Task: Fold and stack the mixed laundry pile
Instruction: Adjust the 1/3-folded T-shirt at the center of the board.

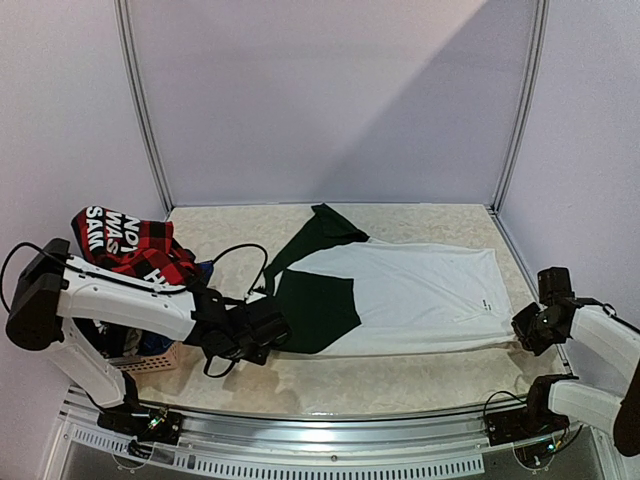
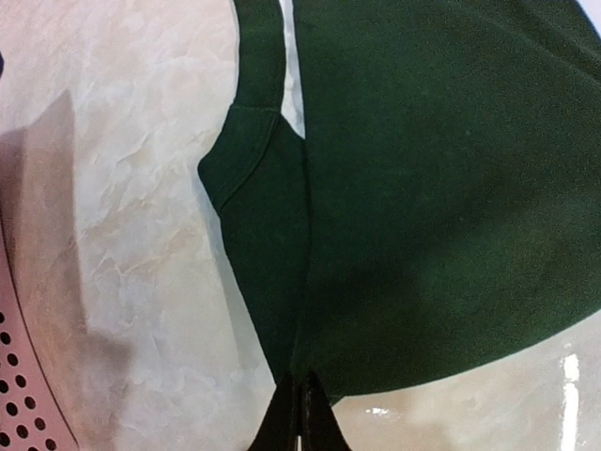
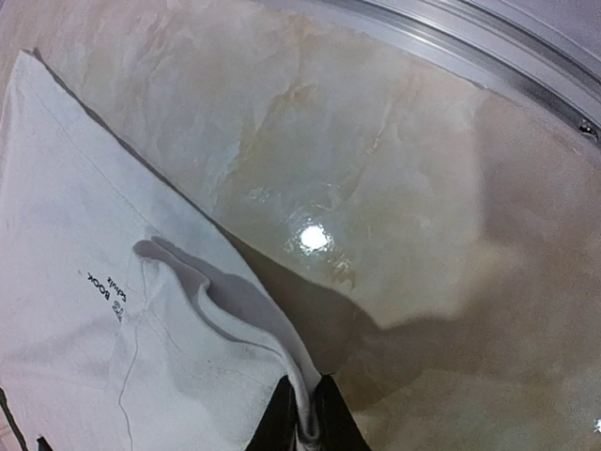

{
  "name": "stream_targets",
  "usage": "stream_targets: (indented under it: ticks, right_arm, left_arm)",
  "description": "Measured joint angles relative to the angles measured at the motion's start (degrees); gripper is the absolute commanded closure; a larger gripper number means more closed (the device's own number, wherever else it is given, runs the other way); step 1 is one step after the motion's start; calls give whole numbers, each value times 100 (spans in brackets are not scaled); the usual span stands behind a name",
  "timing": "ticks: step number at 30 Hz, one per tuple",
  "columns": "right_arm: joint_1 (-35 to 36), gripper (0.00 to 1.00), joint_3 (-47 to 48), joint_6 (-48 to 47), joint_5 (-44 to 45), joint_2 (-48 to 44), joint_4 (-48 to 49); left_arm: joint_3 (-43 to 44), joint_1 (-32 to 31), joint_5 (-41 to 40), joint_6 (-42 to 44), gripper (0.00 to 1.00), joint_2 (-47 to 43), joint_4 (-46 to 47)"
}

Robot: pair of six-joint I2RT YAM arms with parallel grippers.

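Outboard of and behind the left gripper [image 2: 300, 421], the red-black plaid shirt [image 1: 128, 245] tops a heap of garments at the basket [image 1: 152, 360], well apart from the fingertips.

The left gripper is closed. Its tips pinch the near edge of the dark green sleeve [image 2: 423, 188], which spreads flat on the table [image 2: 141, 235] directly ahead of them.

Between the two grippers lies the T-shirt [image 1: 420, 290], its white body spread out flat.

The right gripper [image 3: 305, 425] is closed on the white hem [image 3: 235, 324]. The hem rises in a soft ridge toward the tips, and the rest of the cloth lies flat ahead and to the left of them.

Handling: the fabric appears to be a light, limp knit. Expect it to sag, hold no shape and slide readily on the glossy table. Take hold at corners, hems and sleeve seams, where doubled cloth gives the pads a thicker bite. A grip in mid-panel would likely bunch the cloth.
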Motion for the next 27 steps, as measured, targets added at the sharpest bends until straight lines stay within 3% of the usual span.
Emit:
stream_targets:
  ticks: [2, 5, 10, 14, 21, 27]
  right_arm:
    - [-2, 72, -4, 63, 37, -59, -33]
    - [-7, 50, -7, 138, 125, -223, -131]
    - [-9, 16, 170, 184, 389, -619, -498]
    - [-11, 10, 527, 92, 601, -957, -623]
    - [-11, 9, 999, -352, 428, -769, -114]
    - [11, 8, 1235, -782, -85, -66, 796]
  left_arm:
    - [-72, -2, 4, -61, 100, 0, -4]
    - [-118, -4, 4, -114, 93, -2, -44]
    - [-111, -26, -13, -90, 53, -70, -188]
    - [131, -35, -142, 7, 39, -170, -393]
    - [1071, 236, -289, 643, 41, -160, -260]
    - [1856, 1233, 319, 1493, 43, 308, 463]
